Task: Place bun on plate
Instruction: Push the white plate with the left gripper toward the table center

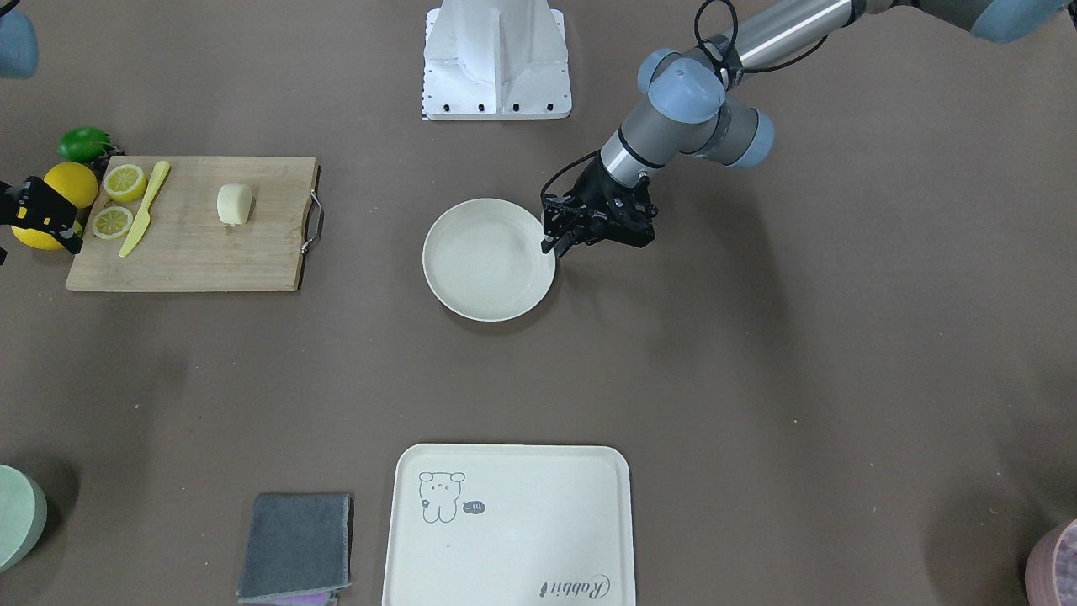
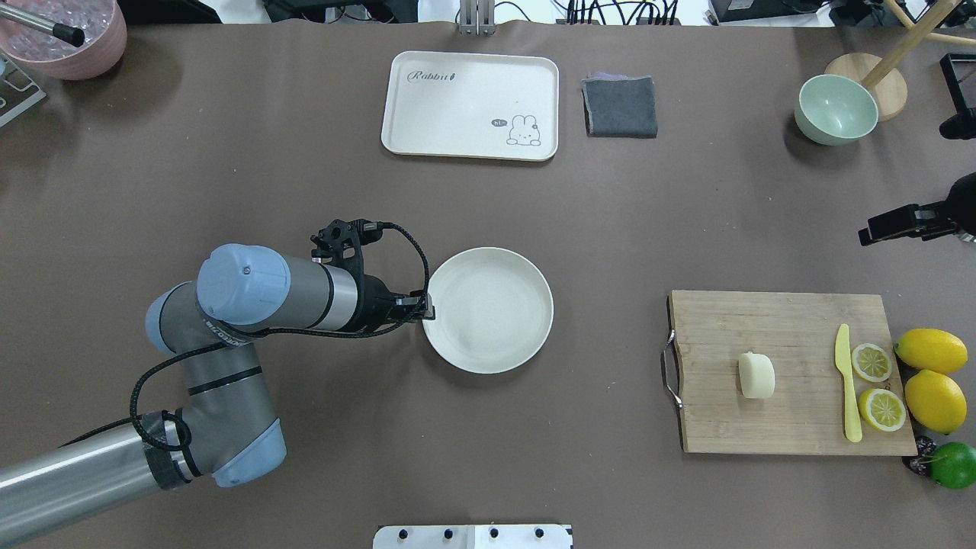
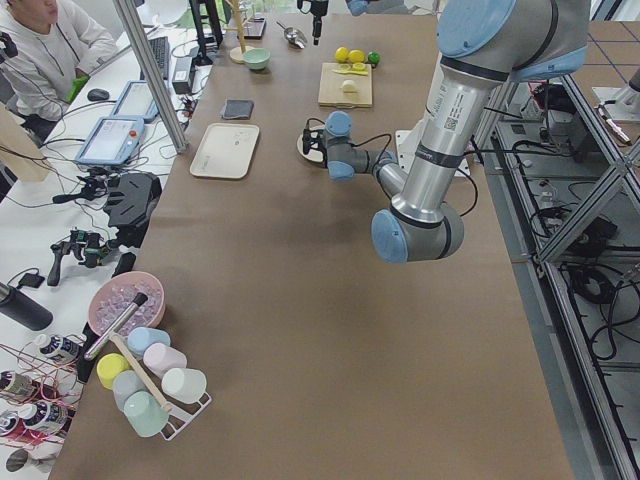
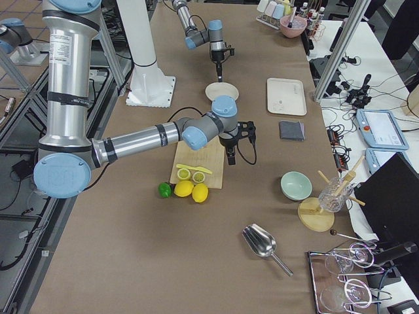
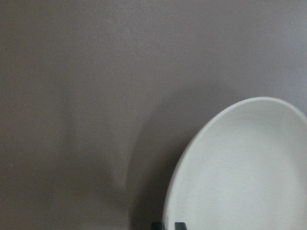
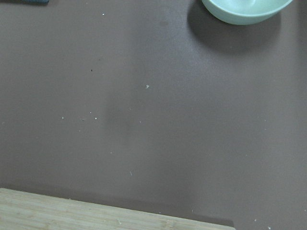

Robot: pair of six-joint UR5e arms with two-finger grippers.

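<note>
The bun [image 2: 756,375], a small pale cream lump, lies on the wooden cutting board [image 2: 793,415] at the table's right. The round off-white plate [image 2: 488,309] sits at the middle of the table with nothing on it. My left gripper [image 2: 427,309] is at the plate's left rim; in the left wrist view its two fingertips stand close together on either side of the rim [image 5: 169,201], just opening to let go of it. My right gripper [image 4: 229,159] hangs over bare table just beyond the board's far edge. Its fingers show in no wrist view, but it is fully open.
On the board lie a yellow knife [image 2: 846,385] and two lemon halves [image 2: 871,361]. Whole lemons [image 2: 932,351] and a lime [image 2: 953,463] sit beside it. At the back are a cream tray [image 2: 469,103], a grey cloth [image 2: 620,106], a green bowl [image 2: 835,109] and a pink bowl [image 2: 65,38].
</note>
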